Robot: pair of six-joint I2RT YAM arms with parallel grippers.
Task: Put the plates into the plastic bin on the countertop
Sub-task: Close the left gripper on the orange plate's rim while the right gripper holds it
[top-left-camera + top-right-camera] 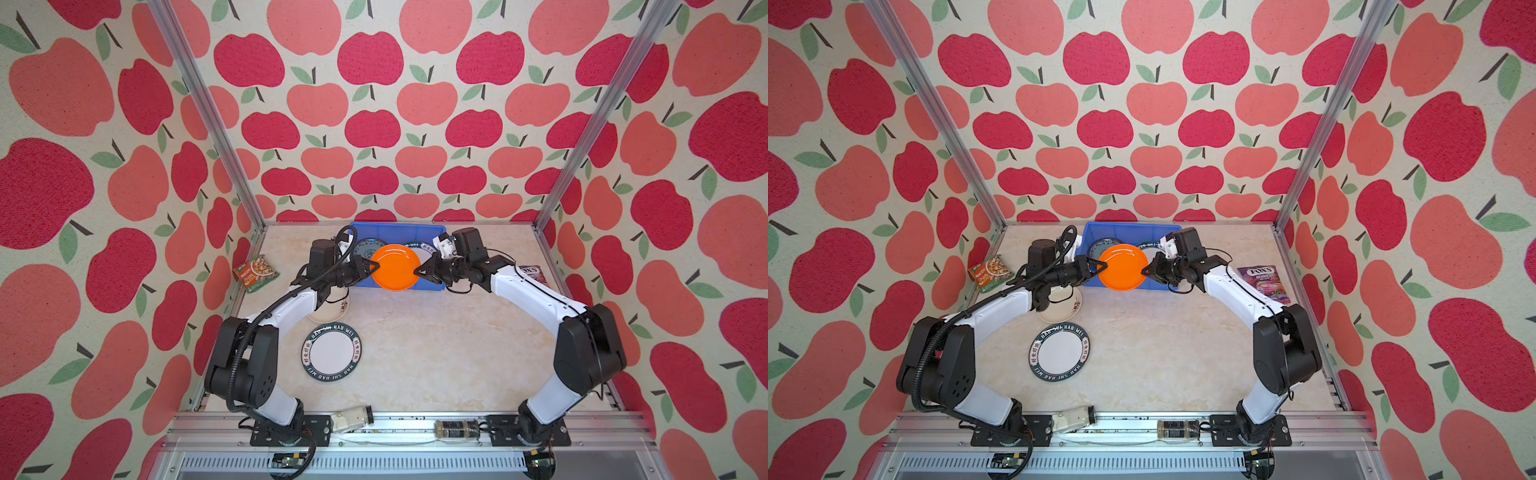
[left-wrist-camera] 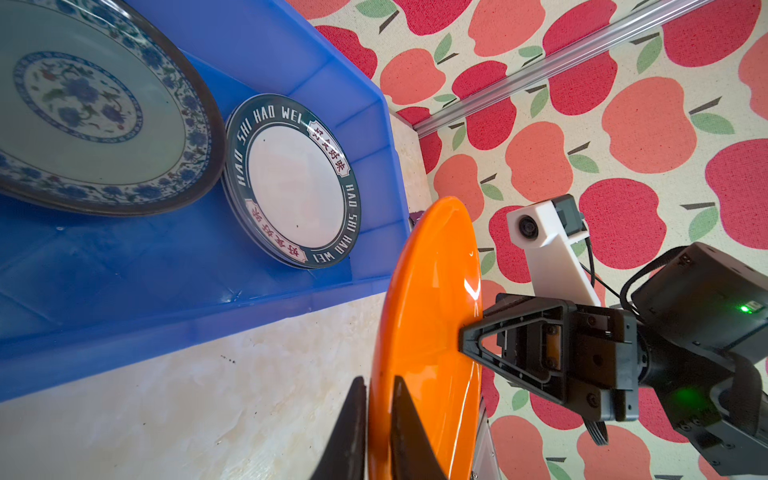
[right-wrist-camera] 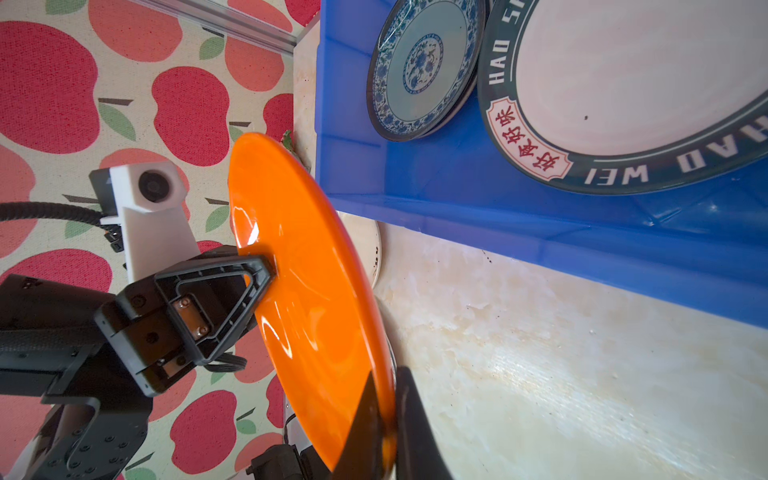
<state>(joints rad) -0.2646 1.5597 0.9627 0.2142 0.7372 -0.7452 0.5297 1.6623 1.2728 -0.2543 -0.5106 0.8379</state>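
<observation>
1. In both top views the left tool (image 1: 370, 266) and right tool (image 1: 417, 272) are each closed tight on opposite rim edges of the orange plate (image 1: 395, 267). It hangs between them, roughly level, clear of the worktop (image 1: 436, 345) and over the near wall of the plastic bin (image 1: 397, 227).
2. Same views, done so far: the blue-patterned plate (image 1: 368, 248) lies in the bin just beyond the left tool, and the binned lettered plate (image 1: 420, 250) just beyond the right tool.
3. Same views, left to do: the cream plate (image 1: 330, 312) sits on the worktop, partly hidden under the left tool's arm. The loose lettered plate (image 1: 331, 352) is further back toward that arm's base, well apart from both tools.
4. Left wrist view: the left tool (image 2: 379, 386) pinches the orange rim, with the right tool clamped on the far edge. Both binned plates lean on the bin floor ahead. I cannot tell if more are stacked under them.
5. Right wrist view: the right tool (image 3: 388, 382) grips the rim the same way, with both binned plates ahead.
6. Judgement: two plates are visibly binned, one is in hand, at least two remain out, and the other plates are not visible.
</observation>
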